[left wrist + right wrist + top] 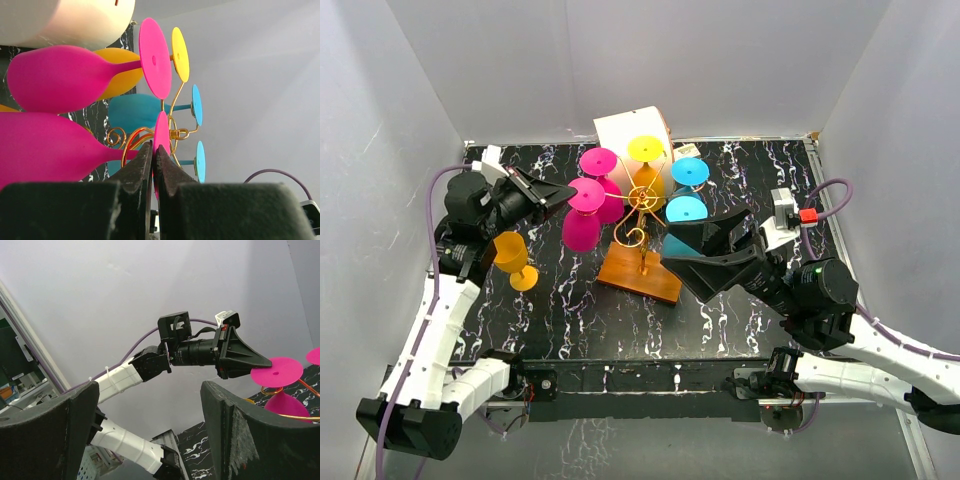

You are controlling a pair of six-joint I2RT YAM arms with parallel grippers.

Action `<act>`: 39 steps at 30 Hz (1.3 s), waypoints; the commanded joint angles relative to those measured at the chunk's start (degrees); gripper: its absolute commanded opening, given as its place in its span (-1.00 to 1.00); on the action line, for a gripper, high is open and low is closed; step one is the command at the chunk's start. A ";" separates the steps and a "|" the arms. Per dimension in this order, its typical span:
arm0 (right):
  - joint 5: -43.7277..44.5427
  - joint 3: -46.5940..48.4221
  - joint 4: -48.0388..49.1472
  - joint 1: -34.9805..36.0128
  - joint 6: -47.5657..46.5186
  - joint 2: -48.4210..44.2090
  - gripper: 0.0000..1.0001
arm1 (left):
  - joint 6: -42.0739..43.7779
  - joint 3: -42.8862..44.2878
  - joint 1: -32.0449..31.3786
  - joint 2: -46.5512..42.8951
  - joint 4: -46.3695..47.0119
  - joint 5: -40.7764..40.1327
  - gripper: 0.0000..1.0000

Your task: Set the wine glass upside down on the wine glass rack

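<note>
The gold wire wine glass rack (642, 205) stands on its orange-brown wooden base (638, 275) at the table's middle. Pink (598, 162), yellow (646, 148) and blue (689, 171) glasses hang on it upside down. My left gripper (563, 190) is shut on the round foot of another pink wine glass (582, 230), held upside down at the rack's left side. In the left wrist view the fingertips (146, 152) pinch that foot (161, 131) beside the gold scrolls (176, 134). My right gripper (698, 258) is open and empty just right of the base. It also shows in the right wrist view (150, 405).
An orange glass (514, 258) stands upright on the black marbled table (580, 320) under the left arm. A white cylinder-shaped box (625, 130) lies behind the rack. A lower blue glass (686, 208) hangs close to my right gripper. White walls enclose the table.
</note>
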 commanded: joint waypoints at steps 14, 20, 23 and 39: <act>1.04 -0.03 1.94 0.15 1.13 -0.06 0.62 | 0.13 0.85 -0.02 -4.53 -2.19 3.77 -1.00; 0.72 -0.01 2.80 0.17 1.30 1.36 0.62 | -0.54 1.08 0.01 -4.54 -2.51 5.82 -1.00; 0.67 -0.02 3.07 0.15 1.39 1.71 0.62 | -1.19 0.38 -0.05 -5.10 -2.11 6.95 -1.00; 0.56 -0.39 3.94 0.15 1.92 2.41 0.63 | -3.19 -1.21 -1.11 -2.61 1.81 7.64 -1.00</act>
